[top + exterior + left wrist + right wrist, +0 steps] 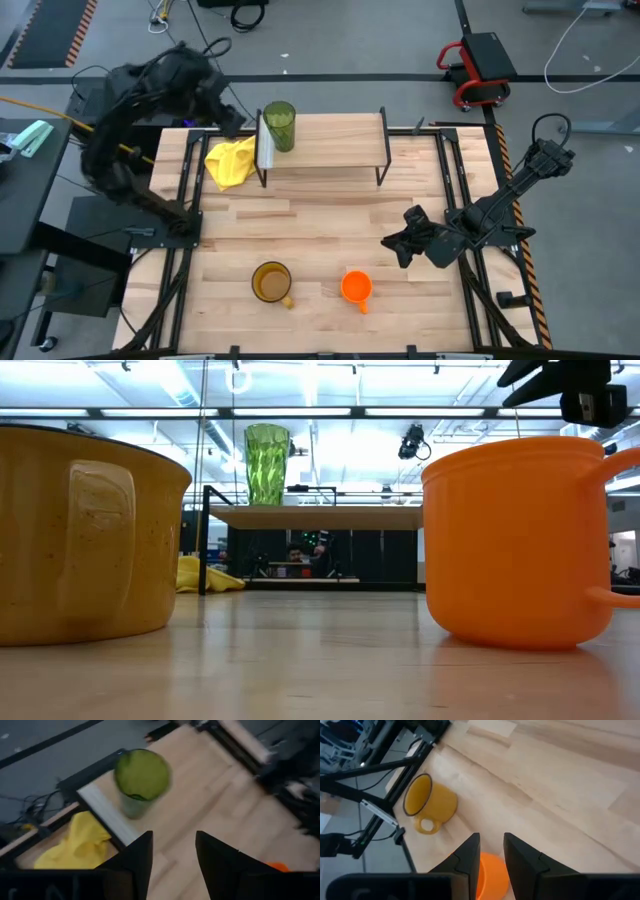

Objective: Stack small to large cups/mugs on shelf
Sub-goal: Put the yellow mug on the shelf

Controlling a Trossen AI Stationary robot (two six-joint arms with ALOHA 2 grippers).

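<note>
The green tumbler stands upright on the left end of the shelf. My left gripper is open and hovers just left of the tumbler, clear of it. The yellow-brown mug and the orange mug stand on the table near its near edge. My right gripper is open, raised above the table right of and beyond the orange mug.
A crumpled yellow cloth lies on the table beside the shelf's left legs. Bare wooden table spreads between the shelf and the two mugs. Black frame rails run along the table's left and right sides.
</note>
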